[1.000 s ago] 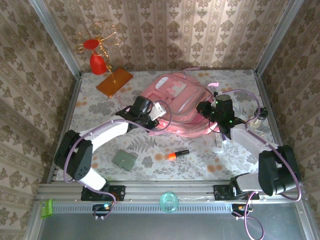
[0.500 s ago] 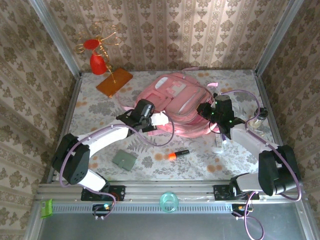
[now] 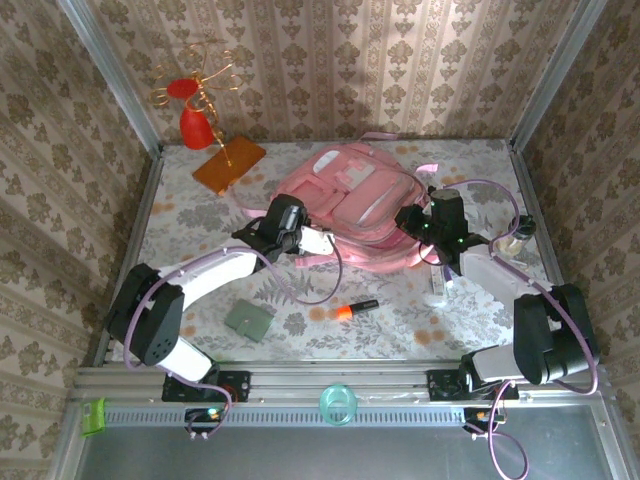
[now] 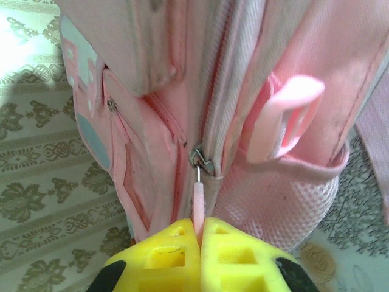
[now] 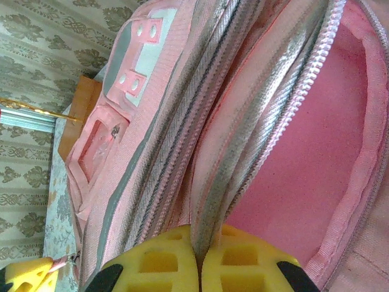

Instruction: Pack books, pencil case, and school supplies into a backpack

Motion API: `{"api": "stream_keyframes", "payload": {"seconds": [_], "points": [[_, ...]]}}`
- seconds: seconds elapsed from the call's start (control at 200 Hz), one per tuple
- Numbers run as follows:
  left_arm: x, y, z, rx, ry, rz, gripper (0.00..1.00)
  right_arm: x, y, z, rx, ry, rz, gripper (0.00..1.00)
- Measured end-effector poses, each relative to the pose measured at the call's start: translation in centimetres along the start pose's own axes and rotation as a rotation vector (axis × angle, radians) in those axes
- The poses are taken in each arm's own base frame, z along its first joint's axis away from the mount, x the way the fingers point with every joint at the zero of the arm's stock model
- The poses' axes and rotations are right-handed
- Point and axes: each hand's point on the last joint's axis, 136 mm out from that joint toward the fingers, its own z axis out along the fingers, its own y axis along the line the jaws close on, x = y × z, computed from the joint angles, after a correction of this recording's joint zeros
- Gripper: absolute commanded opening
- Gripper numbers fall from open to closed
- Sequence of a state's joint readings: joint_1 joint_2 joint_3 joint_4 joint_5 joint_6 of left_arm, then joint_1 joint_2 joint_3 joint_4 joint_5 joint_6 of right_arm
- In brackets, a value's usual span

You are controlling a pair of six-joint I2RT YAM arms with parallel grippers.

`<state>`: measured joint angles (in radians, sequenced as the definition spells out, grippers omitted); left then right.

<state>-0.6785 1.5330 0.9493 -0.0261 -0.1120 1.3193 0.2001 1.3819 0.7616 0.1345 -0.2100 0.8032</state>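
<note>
On worktop (image 3: 190, 222), mid-rear, large soft pink fabric backpack (image 3: 355, 205) lies floppy, prob. light. Left claw (image 4: 199, 234) pinches slim pink zip tab (image 4: 199, 194); right claw (image 5: 199, 243) clamps silvery zip edge (image 5: 209, 194) of opening. Firmest holds imo, cloth sags elsewhere.

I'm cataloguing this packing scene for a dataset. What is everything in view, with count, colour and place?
soft pink backpack: one, pink, far centre, main compartment open
short marker: one, half orange half black, near centre
slim stick: one, clear-whitish, right of the marker
flat square piece: one, grey-green, near left
board with gold wire stand: one, orange-brown, far left corner
small bottle-like piece: one, clear, right edge
round cup-like piece: one, teal, near rail
left gripper: one, yellow, shut on backpack's pink zipper pull
right gripper: one, yellow, shut on backpack's opening edge
</note>
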Motion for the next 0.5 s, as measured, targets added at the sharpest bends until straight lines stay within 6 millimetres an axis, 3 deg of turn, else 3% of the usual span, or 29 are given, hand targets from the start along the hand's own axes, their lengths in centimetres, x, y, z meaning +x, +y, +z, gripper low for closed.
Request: {"api": "stream_keyframes", "payload": {"seconds": [0.36, 0.5], "points": [[1.5, -0.6, 1.2, -0.068, -0.050, 0.047, 0.00, -0.4, 0.5, -0.3, -0.050, 0.030, 0.019, 0.00], [1.5, -0.7, 0.9, -0.060, -0.074, -0.040, 0.34, -0.9, 1.9, -0.4, -0.117, 0.022, 0.052, 0.00]]}}
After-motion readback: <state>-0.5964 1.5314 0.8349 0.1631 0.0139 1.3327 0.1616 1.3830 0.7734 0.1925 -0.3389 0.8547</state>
